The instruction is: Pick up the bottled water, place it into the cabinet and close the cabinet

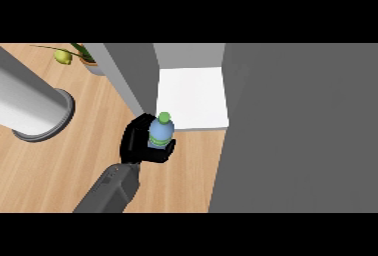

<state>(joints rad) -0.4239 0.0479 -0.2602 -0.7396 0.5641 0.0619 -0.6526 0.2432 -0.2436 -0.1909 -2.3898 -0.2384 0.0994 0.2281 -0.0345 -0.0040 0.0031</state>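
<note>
The bottled water [162, 131], clear blue with a green cap and green label, stands upright in my left hand [139, 145], whose black fingers curl round its lower body. The hand holds it just in front of the open cabinet's white shelf [193, 97], at the shelf's near left corner. The cabinet's grey left side wall stands edge-on right behind the hand. A broad grey cabinet panel [303, 130] fills the right side of the view. The bottle's base is hidden by the fingers. My right hand does not show.
A tall grey cylinder [29, 102] on a round base stands on the wooden counter [66, 170] at the left. A potted plant [87, 59] with a yellow-green fruit [63, 56] sits at the back left.
</note>
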